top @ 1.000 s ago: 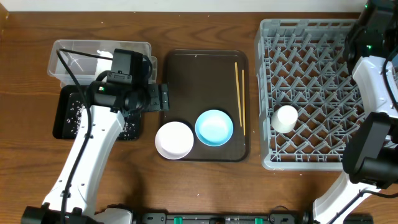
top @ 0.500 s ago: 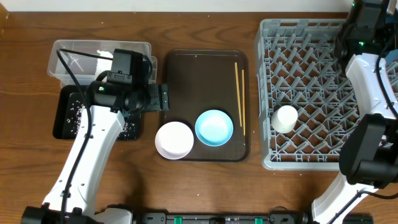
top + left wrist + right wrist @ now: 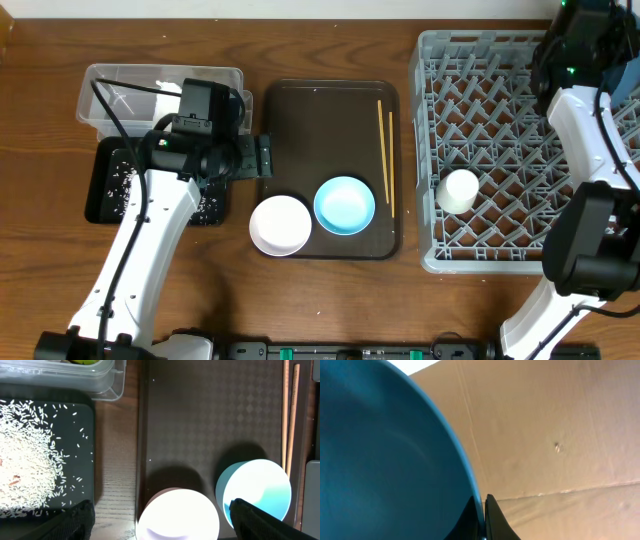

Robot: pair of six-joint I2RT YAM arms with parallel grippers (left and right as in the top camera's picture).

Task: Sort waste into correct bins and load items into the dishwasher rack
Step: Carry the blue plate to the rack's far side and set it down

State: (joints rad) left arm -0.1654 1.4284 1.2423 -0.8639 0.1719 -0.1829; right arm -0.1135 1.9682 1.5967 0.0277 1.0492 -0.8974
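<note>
In the right wrist view my right gripper (image 3: 482, 502) is shut on the rim of the dark-blue dish (image 3: 385, 455), which fills the left of that view. My left gripper (image 3: 263, 158) hangs open over the left edge of the brown serving tray (image 3: 320, 130), with nothing between its fingers (image 3: 75, 521). Below it sit the white bowl (image 3: 177, 516) and the light-blue bowl (image 3: 256, 491). The chopsticks (image 3: 385, 155) lie along the tray's right side. A white cup (image 3: 459, 190) lies in the dishwasher rack (image 3: 426, 150). Rice covers the black tray (image 3: 97, 205); a napkin (image 3: 166, 89) lies in the clear tub (image 3: 110, 75).
The right arm (image 3: 590, 110) reaches over the rack's back right corner, and its gripper does not show in the overhead view. Brown cardboard (image 3: 560, 435) fills the background of the right wrist view. The tub and black tray sit close together left of the serving tray.
The right arm's wrist has shifted a little to the left at the top right corner. The left arm, bowls, chopsticks and cup have not moved.
</note>
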